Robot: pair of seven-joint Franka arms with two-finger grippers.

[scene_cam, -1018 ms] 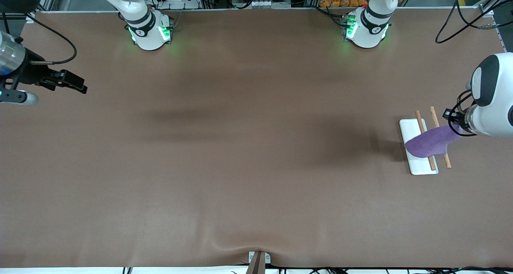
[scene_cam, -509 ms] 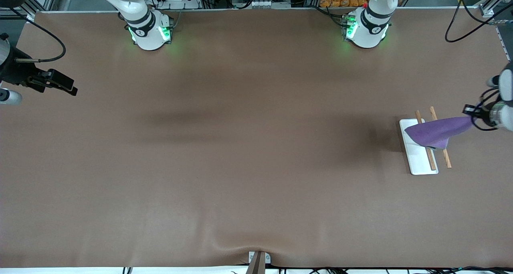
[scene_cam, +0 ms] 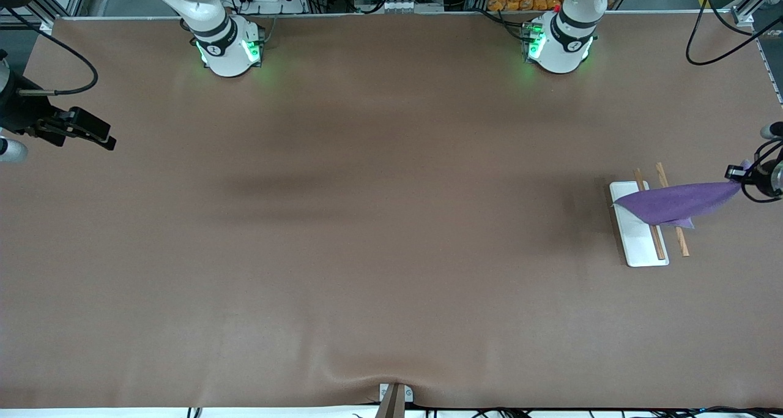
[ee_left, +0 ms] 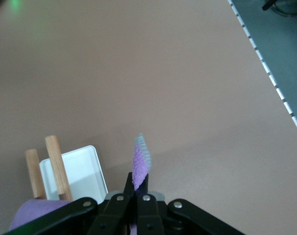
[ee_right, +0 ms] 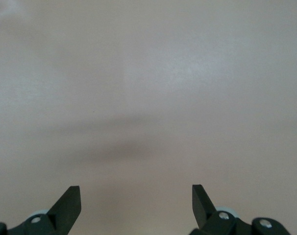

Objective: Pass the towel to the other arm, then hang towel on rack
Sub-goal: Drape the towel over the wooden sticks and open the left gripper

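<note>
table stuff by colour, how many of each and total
purple: 1, the towel
white: 1, the rack base
light brown: 2, the rack's rods
total: 4

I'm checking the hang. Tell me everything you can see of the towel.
The towel is a small soft purple cloth with a thin grey edge. It lies stretched across both wooden rods of the rack, one tip over the white base. The left pincer, shut, holds its other corner up, off the rack toward the left arm's end of the table.
</note>
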